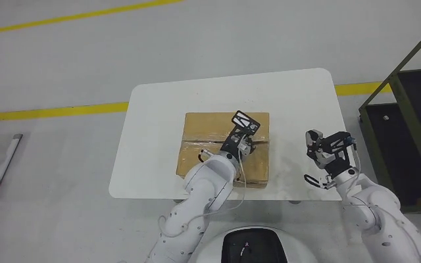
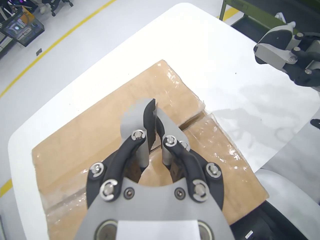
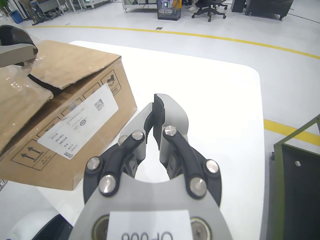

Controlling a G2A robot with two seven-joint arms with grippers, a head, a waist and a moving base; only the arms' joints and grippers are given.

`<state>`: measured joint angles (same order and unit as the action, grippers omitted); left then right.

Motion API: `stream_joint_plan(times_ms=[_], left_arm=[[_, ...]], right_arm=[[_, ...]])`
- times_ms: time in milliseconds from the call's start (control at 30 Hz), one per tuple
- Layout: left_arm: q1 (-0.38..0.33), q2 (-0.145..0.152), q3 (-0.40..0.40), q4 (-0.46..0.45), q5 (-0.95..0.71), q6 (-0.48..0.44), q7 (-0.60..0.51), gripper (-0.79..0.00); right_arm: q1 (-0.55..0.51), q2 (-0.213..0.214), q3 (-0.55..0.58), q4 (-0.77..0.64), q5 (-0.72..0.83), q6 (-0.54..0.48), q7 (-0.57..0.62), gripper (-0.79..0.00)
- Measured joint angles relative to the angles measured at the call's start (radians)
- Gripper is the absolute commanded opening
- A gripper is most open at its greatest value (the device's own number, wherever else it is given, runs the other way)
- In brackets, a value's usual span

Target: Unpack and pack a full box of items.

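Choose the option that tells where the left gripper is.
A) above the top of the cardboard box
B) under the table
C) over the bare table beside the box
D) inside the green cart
A: the left gripper is above the taped top flaps of the cardboard box, while the right gripper is over the bare table beside the box.

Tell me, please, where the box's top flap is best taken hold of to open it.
Probably the raised flap, gripped at its free edge along the centre seam, at the end of the cardboard box facing the right tool. There the edge stands lifted over a dark gap, so a finger could likely slip under from that side.
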<state>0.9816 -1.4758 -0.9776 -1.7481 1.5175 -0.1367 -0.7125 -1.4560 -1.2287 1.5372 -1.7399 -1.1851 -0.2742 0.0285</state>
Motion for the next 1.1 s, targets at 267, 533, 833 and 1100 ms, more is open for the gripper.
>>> stream_joint_plan(times_ms=[267, 533, 833, 1100], left_arm=[[0.028, 0.005, -0.043, -0.061, -0.025, -0.011, 0.003, -0.785], [0.070, 0.012, -0.095, -0.132, -0.040, 0.000, 0.017, -0.785], [0.113, 0.031, -0.195, -0.223, 0.016, -0.023, 0.015, -0.785], [0.158, 0.058, -0.366, -0.312, 0.121, -0.081, -0.035, -0.785]], right_arm=[[0.081, -0.002, -0.053, -0.010, 0.032, -0.095, -0.030, -0.785], [0.153, -0.013, -0.181, 0.041, -0.030, -0.118, -0.045, -0.785], [0.217, -0.022, -0.264, 0.133, -0.101, -0.081, 0.001, -0.785], [0.237, -0.023, -0.274, 0.156, -0.102, -0.084, 0.017, -0.785]])
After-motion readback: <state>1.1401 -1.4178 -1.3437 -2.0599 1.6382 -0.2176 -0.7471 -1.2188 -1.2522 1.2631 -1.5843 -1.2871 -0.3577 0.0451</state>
